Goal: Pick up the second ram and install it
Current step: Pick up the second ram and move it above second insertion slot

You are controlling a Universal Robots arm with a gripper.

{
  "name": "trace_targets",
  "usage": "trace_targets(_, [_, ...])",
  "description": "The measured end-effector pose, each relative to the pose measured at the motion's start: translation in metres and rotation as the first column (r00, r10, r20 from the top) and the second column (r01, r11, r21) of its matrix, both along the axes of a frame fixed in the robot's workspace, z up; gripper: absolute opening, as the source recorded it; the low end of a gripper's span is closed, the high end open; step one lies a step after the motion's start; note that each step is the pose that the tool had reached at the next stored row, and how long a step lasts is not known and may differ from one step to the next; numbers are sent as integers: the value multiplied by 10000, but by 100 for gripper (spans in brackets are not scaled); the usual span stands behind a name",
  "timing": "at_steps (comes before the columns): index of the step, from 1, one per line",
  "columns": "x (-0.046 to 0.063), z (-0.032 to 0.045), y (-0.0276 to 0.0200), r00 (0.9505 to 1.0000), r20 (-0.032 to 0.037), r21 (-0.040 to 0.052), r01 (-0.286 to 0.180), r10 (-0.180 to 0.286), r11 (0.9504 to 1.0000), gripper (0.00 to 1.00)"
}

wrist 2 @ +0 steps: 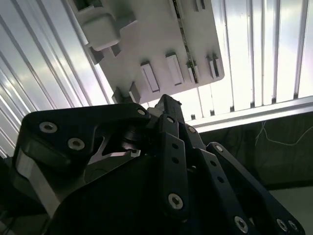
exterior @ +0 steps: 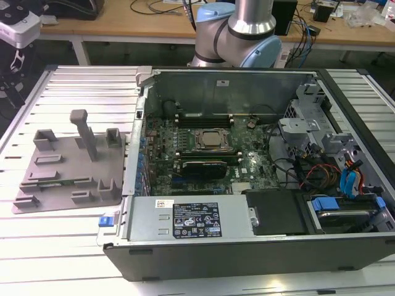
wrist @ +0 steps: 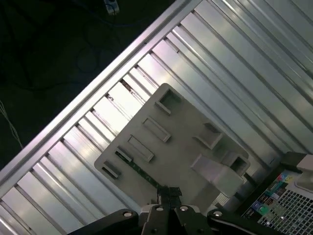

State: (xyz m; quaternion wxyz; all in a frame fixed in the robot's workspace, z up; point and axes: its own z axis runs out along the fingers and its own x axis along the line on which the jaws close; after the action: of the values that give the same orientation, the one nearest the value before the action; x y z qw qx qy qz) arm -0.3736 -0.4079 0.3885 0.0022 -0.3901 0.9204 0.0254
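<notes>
The hand (wrist: 166, 195) hangs over the tray with its two fingers drawn together, tip against tip as far as the first wrist view shows, and nothing held between them. Just past those fingertips and below them lies the second ram (wrist: 139, 169), a thin green stick standing on edge in a slot of the grey tray (wrist: 181, 137), near the tray's side that faces away from its tall post (wrist: 215, 172). The ram's long axis follows the tray's length. By my reading it sits slantwise to the line along which the fingers would part, neither along it nor square to it. It is untouched and not yet lifted. The tray rests on the slatted table (exterior: 80, 92). In the exterior view the open case (exterior: 247, 262) stands just beside the tray, on that view's right, with its board (exterior: 247, 163) and socket (exterior: 211, 139) lying face up. Beyond the case rises the arm (exterior: 247, 31).
</notes>
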Motion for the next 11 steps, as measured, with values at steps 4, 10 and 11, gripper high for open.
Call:
trace_targets(4, [0, 0, 0, 9987, 0, 0, -515, 515, 9987, 8])
trace_targets(10, [0, 0, 0, 9860, 1, 0, -1666, 1666, 9860, 8])
trace_targets(11, [0, 0, 0, 9827, -1, 0, -1850, 1850, 9827, 8])
